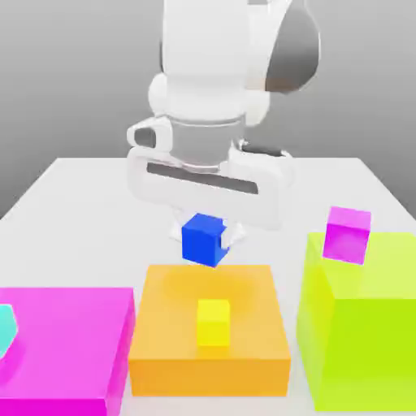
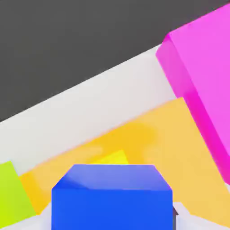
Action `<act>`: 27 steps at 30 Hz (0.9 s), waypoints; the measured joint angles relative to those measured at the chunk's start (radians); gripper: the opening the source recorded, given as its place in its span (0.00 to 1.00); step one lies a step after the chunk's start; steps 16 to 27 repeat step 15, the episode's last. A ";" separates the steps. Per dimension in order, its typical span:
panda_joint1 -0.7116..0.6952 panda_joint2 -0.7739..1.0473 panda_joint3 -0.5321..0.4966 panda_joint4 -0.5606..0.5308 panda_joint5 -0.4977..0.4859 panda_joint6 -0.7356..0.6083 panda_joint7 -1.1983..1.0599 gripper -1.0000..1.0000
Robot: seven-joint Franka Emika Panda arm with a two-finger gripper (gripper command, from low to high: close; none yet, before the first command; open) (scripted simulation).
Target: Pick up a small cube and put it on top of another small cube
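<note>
My gripper (image 1: pixel 205 237) is shut on the small bright-blue cube (image 1: pixel 204 240), holding it in the air just above the far edge of the big orange block (image 1: pixel 244 309). In the hand view the blue cube (image 2: pixel 112 197) sits between my fingers, close to the camera. A small yellow cube (image 1: pixel 214 322) rests on the orange block near its front edge, lower than the blue cube and closer to the camera; it peeks out beyond the blue cube in the hand view (image 2: pixel 110 158). A small magenta cube (image 1: pixel 348 234) sits tilted on the big lime-green block (image 1: pixel 366 325).
A big magenta block (image 1: pixel 65 341) stands at the exterior view's left with a cyan object (image 1: pixel 6 327) on it. The lime-green block at the right is taller than the orange one. All stand on a white table (image 1: pixel 81 195).
</note>
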 joint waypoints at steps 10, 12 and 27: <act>0.176 -0.067 0.144 0.040 0.081 -0.095 -0.070 0.00; 0.175 -0.041 0.158 0.001 0.081 -0.030 -0.068 1.00; 0.175 -0.041 0.158 0.001 0.081 -0.030 -0.068 1.00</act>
